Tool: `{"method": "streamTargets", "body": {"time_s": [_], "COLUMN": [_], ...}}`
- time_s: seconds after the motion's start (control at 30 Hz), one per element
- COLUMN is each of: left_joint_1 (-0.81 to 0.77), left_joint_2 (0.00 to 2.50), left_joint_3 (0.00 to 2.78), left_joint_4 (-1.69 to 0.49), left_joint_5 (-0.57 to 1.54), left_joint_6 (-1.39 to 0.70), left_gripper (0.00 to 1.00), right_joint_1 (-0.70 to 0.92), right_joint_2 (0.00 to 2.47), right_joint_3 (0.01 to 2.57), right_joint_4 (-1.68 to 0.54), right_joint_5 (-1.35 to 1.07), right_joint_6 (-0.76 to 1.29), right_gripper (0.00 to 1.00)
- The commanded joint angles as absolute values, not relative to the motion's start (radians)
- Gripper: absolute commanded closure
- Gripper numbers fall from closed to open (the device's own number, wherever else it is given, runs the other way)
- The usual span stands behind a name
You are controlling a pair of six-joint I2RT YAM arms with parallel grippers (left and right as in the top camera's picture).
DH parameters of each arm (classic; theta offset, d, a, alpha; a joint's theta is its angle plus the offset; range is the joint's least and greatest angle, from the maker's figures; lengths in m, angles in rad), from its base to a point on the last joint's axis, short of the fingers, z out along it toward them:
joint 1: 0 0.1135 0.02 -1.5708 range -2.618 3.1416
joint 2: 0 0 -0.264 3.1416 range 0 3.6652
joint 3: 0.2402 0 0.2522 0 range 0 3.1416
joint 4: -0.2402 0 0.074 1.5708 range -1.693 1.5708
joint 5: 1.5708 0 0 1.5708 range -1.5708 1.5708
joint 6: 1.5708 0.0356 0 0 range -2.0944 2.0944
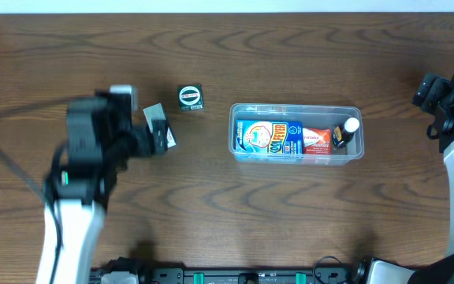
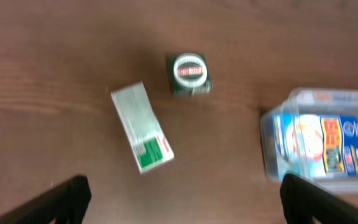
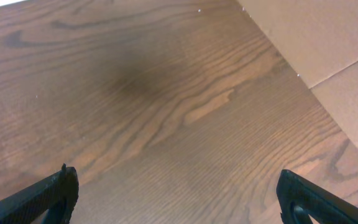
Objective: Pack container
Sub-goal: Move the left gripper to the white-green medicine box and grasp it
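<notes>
The clear plastic container (image 1: pixel 295 132) sits right of centre and holds a blue box, a red-and-white packet and a small white-capped bottle. It also shows at the right edge of the left wrist view (image 2: pixel 321 142). A white and green small box (image 2: pixel 142 126) lies flat on the table, left of the container, and shows in the overhead view (image 1: pixel 161 128). A dark green cube-shaped box (image 2: pixel 189 74) with a round label stands beyond it (image 1: pixel 190 98). My left gripper (image 2: pixel 182 199) is open and empty, above the table near the white and green box. My right gripper (image 3: pixel 179 196) is open and empty, far right.
The dark wooden table (image 1: pixel 227 213) spans the view. A beige surface (image 3: pixel 328 43) lies past the table's edge in the right wrist view. The left arm's body (image 1: pixel 93 142) covers the table left of the small boxes.
</notes>
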State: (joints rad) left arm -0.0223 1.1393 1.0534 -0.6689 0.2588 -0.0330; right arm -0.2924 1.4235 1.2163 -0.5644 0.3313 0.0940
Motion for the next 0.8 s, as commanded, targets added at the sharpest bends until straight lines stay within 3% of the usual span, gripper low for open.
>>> {"method": "streamTargets", "body": {"time_s": [0.0, 0.3, 0.47, 0.77], "left_joint_1": [-0.019, -0.018, -0.018, -0.019], "left_joint_2": [1.282, 1.459, 1.533, 1.614], "left_joint_3": [1.187, 1.199, 1.199, 1.199], "left_joint_4": [-0.715, -0.672, -0.672, -0.672], "left_joint_5": [0.281, 0.269, 0.266, 0.076], "left_joint_6": [-0.047, -0.047, -0.153, -0.315], "left_gripper": [0.02, 0.02, 0.01, 0.01], "right_joint_1": [-0.298, -0.298, -0.298, -0.298], "right_joint_2": [1.411, 1.411, 1.411, 1.411], "right_joint_3": [1.231, 1.231, 1.231, 1.231], "right_joint_4": [-0.566, -0.565, -0.565, -0.565], "right_joint_5": [0.34, 0.34, 0.34, 0.34], "right_joint_6": [0.081, 0.081, 0.081, 0.081], "right_gripper": [0.01, 0.01, 0.01, 0.01]}}
